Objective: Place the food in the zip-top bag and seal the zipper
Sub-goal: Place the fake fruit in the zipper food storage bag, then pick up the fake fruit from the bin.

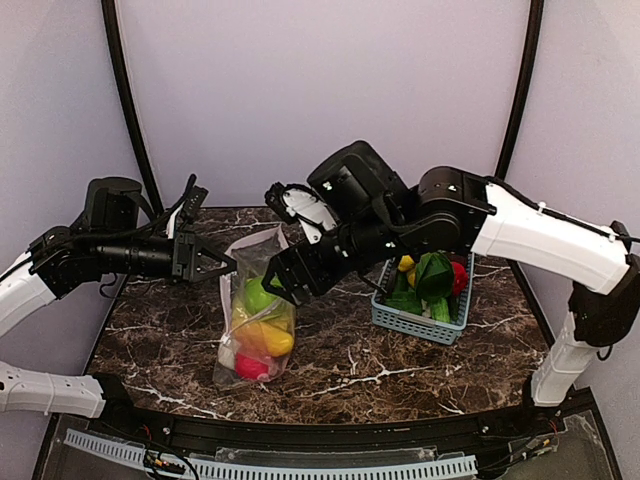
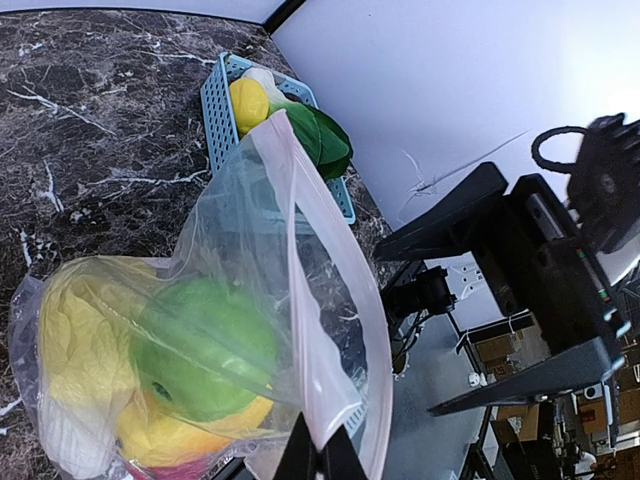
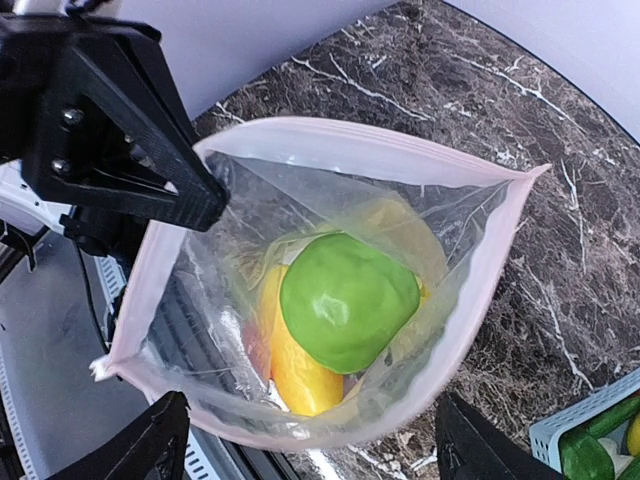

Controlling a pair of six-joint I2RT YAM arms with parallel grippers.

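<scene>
**Top view.** Nearest the lens is the right gripper (image 1: 283, 288), hanging over the mouth of the zip-top bag (image 1: 255, 325) with its fingers spread and nothing between them. The left gripper (image 1: 226, 263) is pressed together on the zipper (image 1: 258, 240) at the left end of the mouth and holds that side up. The bag sits left of the middle of the table (image 1: 150, 330), its bottom toward the near edge. A green apple (image 1: 258, 295), a yellow pepper (image 1: 272, 338) and a red fruit (image 1: 250, 367) show through the film. A light-blue basket (image 1: 415, 325) with more produce stands near the right edge.

**Left wrist view.** The closed fingertips at the bottom of the frame pinch the pinkish strip. The film drapes slack from that one hold, and the apple bulges the wall below it.

**Right wrist view.** Both fingers stand wide apart at the lower corners of the frame, clear of the bag. The mouth gapes in a broad loop, with the apple on top of the load.

**Handling.**
- The film looks thin, limp and slick, so a grip on the wall would likely slide or crumple.
- The strip is the firmer part and is where to take hold.
- The toys look light and not fragile, but their bulk probably spreads the mouth.
- To seal, the two strip halves would need to be drawn flat together, beginning beside the left hold.
</scene>
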